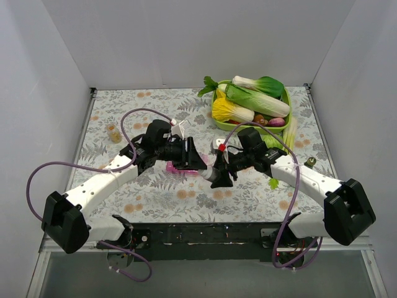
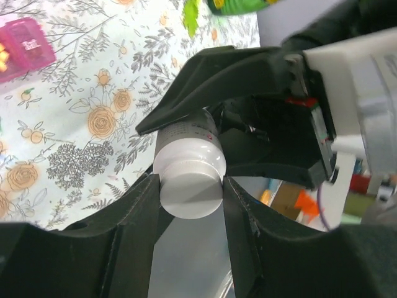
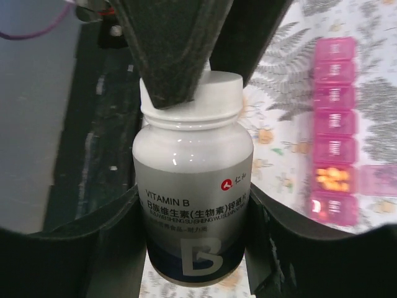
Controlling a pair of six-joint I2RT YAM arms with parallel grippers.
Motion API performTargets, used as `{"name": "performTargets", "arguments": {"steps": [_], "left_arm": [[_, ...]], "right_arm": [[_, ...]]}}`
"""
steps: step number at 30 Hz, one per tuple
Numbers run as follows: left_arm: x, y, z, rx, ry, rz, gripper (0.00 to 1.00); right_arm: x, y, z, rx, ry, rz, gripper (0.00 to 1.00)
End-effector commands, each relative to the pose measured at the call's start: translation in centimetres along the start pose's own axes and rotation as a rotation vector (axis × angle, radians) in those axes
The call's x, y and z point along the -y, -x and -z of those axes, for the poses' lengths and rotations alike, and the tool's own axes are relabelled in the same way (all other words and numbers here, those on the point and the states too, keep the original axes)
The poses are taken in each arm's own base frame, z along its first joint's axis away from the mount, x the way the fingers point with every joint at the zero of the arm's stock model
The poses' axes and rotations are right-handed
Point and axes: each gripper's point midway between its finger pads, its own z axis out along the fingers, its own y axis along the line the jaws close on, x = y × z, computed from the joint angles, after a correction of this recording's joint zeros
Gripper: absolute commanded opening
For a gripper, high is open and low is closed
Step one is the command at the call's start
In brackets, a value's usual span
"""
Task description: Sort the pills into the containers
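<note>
Left gripper (image 2: 191, 183) is pinching the white cap (image 3: 217, 94) from both sides, and the right gripper (image 3: 195, 214) is clamping the bottle (image 3: 193, 167) around its body. The two are meeting over the middle of the table (image 1: 155, 198).

The strip (image 3: 334, 118) is lying flat there, partly hidden beneath the left gripper in the top view. Its long axis is running roughly left to right across the table, with the lids facing up. One compartment near an end is standing open and holding yellow pills (image 3: 332, 177); the others are looking shut.

Judging from this, sorting is barely begun. The bottle is still capped, so uncapping and filling the remaining compartments are left. The tray (image 1: 218, 121) is sitting well apart at the back, just right of centre.
</note>
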Motion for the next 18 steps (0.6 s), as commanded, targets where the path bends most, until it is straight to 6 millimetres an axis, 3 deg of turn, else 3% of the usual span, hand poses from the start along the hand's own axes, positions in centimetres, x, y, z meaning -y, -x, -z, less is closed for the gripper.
{"name": "performTargets", "arguments": {"steps": [1, 5, 8, 12, 17, 18], "left_arm": [[3.9, -3.4, 0.9, -0.214, -0.297, -0.316, 0.19], [3.8, -3.3, 1.5, -0.198, -0.326, -0.529, 0.22], [3.3, -2.5, 1.1, -0.195, -0.278, -0.531, 0.27], [3.3, -0.3, 1.3, -0.127, -0.235, -0.463, 0.56], [5.6, 3.1, 4.4, 0.102, -0.247, -0.494, 0.98], [6.0, 3.3, 4.9, 0.123, -0.258, -0.503, 0.98]], "right_arm": [[-2.9, 3.2, -0.7, 0.139, 0.207, -0.047, 0.01], [-4.9, 3.5, -0.7, 0.192, 0.366, -0.136, 0.01], [-5.3, 3.9, -0.6, 0.211, 0.400, -0.145, 0.01], [-5.2, 3.8, -0.6, 0.217, 0.382, -0.120, 0.01], [-5.2, 3.7, -0.4, 0.216, 0.358, -0.095, 0.01], [-5.1, 3.8, -0.4, 0.216, 0.355, -0.091, 0.01]]}}
